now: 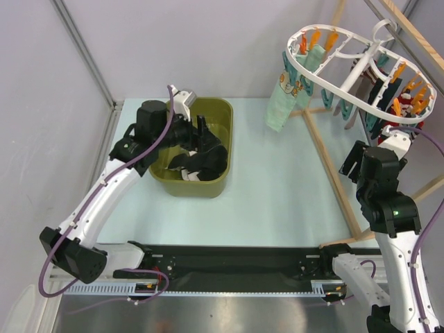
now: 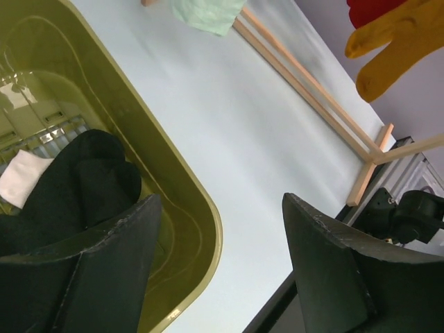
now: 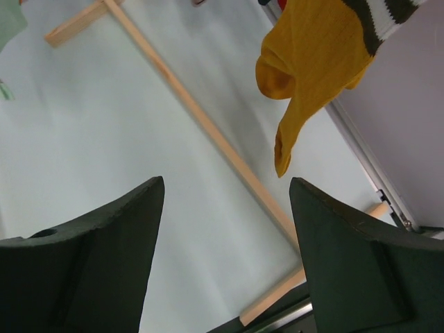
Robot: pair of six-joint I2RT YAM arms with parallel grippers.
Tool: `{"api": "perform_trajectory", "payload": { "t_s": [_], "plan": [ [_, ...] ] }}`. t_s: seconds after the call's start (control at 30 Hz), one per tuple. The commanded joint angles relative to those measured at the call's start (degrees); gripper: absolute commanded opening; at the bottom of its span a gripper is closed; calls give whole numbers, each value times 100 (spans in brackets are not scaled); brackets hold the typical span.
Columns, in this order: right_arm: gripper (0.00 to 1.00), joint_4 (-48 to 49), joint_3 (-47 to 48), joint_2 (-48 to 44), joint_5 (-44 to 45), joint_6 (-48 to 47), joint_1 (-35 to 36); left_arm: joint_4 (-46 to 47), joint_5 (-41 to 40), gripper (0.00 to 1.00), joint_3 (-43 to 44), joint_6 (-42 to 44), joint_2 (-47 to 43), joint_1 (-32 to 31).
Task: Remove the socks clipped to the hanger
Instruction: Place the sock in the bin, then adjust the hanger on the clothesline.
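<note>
Both pairs of jaws stand apart, empty; the light, limp mustard sock suits a mid-body pinch under the hanger.

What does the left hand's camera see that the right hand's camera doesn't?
Only the left wrist view shows the green tub with a black sock lying in it, plus a bit of red sock at the top edge. Only the right wrist view shows the black-and-white striped sock at its top edge. Both show the mustard sock dangling, the wooden rack on the pale table, and their own fingers: the left gripper and the right gripper are both open and empty.
</note>
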Motion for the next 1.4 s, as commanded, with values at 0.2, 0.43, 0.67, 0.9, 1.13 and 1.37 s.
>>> {"api": "perform_trajectory", "payload": {
  "t_s": [0.2,0.43,0.67,0.9,1.13,1.37],
  "plan": [
    [79,1236,239,218,268,-502,-4,470,365,76,-105,-99,-396,22],
    [81,2026,459,746,-207,-1135,-4,522,444,75,-140,-160,-404,22],
    [83,2686,723,1106,-1031,-1514,-4,636,549,75,-184,-248,-396,22],
    [84,3003,881,1335,-1385,-1909,31,715,646,73,-219,-319,-352,14],
    [86,3214,697,1441,-1263,-2260,540,821,752,72,-290,-407,-316,5],
    [87,3319,819,1616,-902,-2419,1384,847,778,72,-290,-406,-264,-4]
  ]
}}
